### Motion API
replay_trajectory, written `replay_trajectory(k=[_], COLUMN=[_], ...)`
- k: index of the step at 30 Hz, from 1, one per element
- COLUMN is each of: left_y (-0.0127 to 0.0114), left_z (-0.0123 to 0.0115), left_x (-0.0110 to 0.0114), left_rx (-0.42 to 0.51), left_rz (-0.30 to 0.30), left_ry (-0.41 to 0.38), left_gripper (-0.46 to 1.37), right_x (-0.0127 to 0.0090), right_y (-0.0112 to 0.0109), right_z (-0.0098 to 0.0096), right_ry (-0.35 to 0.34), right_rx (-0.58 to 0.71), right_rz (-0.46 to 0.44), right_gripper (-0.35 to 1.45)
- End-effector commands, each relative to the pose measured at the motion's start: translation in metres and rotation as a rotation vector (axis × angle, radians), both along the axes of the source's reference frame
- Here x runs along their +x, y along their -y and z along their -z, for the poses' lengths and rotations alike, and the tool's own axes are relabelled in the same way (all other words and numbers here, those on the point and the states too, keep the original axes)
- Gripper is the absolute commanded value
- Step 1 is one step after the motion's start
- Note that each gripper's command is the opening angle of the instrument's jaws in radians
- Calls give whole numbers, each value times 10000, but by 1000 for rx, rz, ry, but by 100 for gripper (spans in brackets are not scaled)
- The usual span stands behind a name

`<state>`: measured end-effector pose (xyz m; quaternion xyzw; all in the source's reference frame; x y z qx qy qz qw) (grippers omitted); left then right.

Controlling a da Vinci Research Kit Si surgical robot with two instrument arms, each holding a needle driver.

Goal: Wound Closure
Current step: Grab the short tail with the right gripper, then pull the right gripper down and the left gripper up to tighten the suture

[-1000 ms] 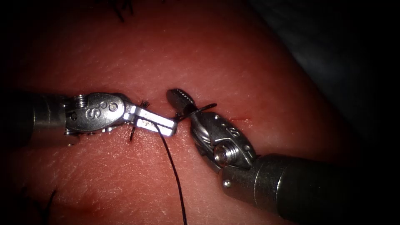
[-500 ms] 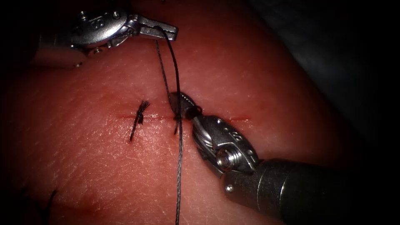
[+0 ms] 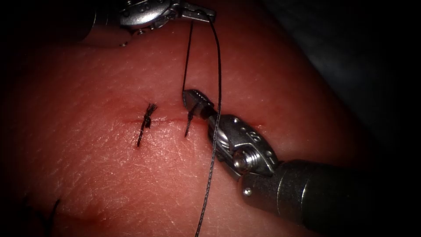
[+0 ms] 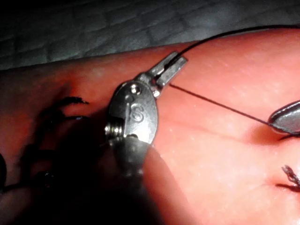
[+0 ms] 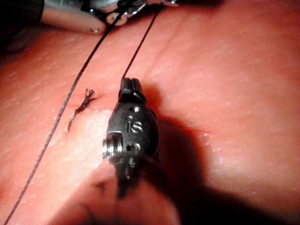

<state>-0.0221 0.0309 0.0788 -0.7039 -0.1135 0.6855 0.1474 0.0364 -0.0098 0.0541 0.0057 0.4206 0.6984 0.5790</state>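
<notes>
The thread (image 3: 218,66) runs in two strands from the left tool (image 3: 199,12), which sits at the far side of the tissue (image 3: 280,70), well beyond the cut (image 3: 169,120). One strand drops straight toward the cut and ends at the tip of the right tool (image 3: 195,102); the other, longer strand passes just right of that tip, crosses the right tool's wrist and carries on over the near tissue to the near edge of the endoscope view. In the left wrist view the thread (image 4: 211,101) stretches taut from the left tool (image 4: 169,69) to the right tool (image 4: 287,118). The left tool's jaws are pressed together on the thread, pinching it near their tips. The right tool's jaws look pressed together on the short strand's end, right at the cut; the right wrist view shows the strand (image 5: 140,47) meeting the right tool (image 5: 130,85) at its tip.

A short dark stitch end (image 3: 188,123) lies across the cut just beside the right tool's tip. Farther left along the cut sits a finished knot with frayed cut ends (image 3: 147,120). I cannot make out the needle.
</notes>
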Motion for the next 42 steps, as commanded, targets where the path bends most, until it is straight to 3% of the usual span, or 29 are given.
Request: replay_trajectory(k=[1,8,27,36,42], left_y=[1,9,-13,-27,-25], left_z=[-5,-30,-37,-51,-65], left_x=[0,2,-1,1,-2], left_rx=[1,17,28,28,25], left_rz=[-5,-11,5,79,124], left_ry=[-3,-13,-18,-103,-215], left_gripper=[-35,-35,-35,-35,-35], right_x=[-1,0,4,4,12], right_y=[0,1,19,27,33], right_z=[0,0,-5,-5,-4], right_ry=[7,7,12,15,75], right_rx=[-1,-1,4,-7,-59], right_rz=[2,2,16,25,94], right_gripper=[-35,-35,-35,-35,-35])
